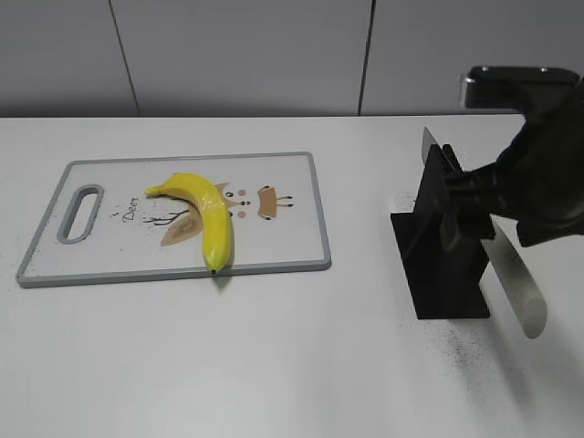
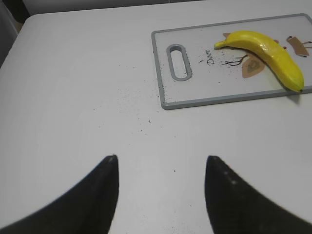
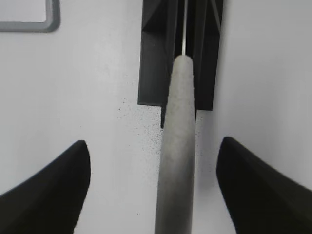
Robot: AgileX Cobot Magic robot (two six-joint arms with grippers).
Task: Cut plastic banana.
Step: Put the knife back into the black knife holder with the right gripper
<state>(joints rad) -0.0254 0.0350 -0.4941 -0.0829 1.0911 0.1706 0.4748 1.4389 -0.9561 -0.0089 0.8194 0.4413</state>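
Observation:
A yellow plastic banana lies on a white, grey-rimmed cutting board at the left; both also show in the left wrist view, banana and board. A knife with a grey handle sits slanted in a black holder at the right. My right gripper is open, its fingers apart on either side of the handle without touching it. My left gripper is open and empty over bare table, left of and nearer than the board; it is out of the exterior view.
The knife blade tip sticks up behind the holder. Dark specks lie on the white table round the holder and near the board. A board corner shows in the right wrist view.

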